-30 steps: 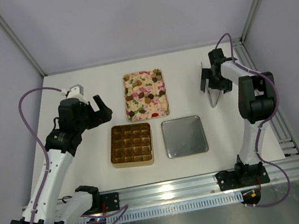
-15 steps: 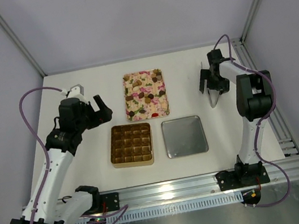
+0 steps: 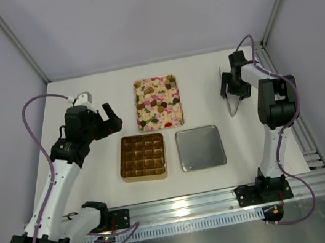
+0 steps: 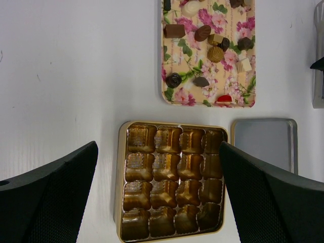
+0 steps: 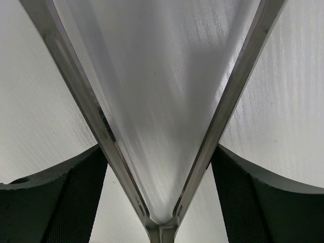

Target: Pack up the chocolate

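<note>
Several chocolates (image 3: 158, 100) lie on the pink flowered tray (image 3: 138, 110) at the back middle; they also show in the left wrist view (image 4: 174, 31). The gold box (image 3: 146, 178) stands in front of the tray, and every cell that shows is empty (image 4: 120, 182). My left gripper (image 3: 107, 119) is open and empty, above the table left of the tray and box (image 4: 158, 147). My right gripper (image 3: 230, 88) is open at the far right, its fingers (image 5: 66, 197) either side of the metal tongs (image 5: 91, 111), close against their arms.
A silver lid (image 3: 200, 147) lies right of the gold box, its edge also in the left wrist view (image 4: 266, 142). The tongs' joined end points toward the near side. Frame posts and a rail stand along the right edge.
My right gripper has shifted slightly and turned over the tongs. The left arm, box and tray have not moved.
</note>
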Available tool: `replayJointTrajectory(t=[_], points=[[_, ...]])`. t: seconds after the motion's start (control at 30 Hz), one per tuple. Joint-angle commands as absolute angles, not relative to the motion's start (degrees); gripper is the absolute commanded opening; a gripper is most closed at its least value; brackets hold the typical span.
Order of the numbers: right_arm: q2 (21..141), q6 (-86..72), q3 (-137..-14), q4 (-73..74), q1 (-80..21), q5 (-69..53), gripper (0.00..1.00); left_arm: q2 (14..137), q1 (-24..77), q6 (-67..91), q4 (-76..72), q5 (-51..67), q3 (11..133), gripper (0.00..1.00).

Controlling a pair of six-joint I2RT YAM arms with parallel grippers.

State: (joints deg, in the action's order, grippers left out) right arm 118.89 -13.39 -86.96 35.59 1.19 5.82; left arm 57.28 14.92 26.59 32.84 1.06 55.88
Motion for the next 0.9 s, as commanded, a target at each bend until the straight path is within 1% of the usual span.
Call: replayJointTrajectory(t=[0.0,0.27,0.4,0.53,0.57,0.87], points=[[120.5,-13.0,-87.8,35.6,1.2,3.8,0.80,57.5,14.9,26.3,31.6,0.7,55.9,1.00],[121.0,-13.3,-87.4,35.5,1.1,4.1,0.75,57.3,14.9,26.4,31.6,0.5,55.9,1.00],[120.2,-13.8,-87.4,35.9,0.8,4.5,0.59,57.3,14.9,26.3,31.6,0.6,56.0,1.00],[115.9,-14.0,-87.4,36.4,0.0,5.7,0.59,57.2,14.9,26.4,31.6,0.8,56.1,1.00],[115.0,-14.0,-87.8,37.0,-1.8,6.3,0.59,57.3,14.9,26.4,31.6,0.8,56.1,1.00],[105.2,-14.9,-88.7,40.3,-4.3,5.1,0.59,56.8,14.9,26.4,31.7,0.5,56.1,1.00]])
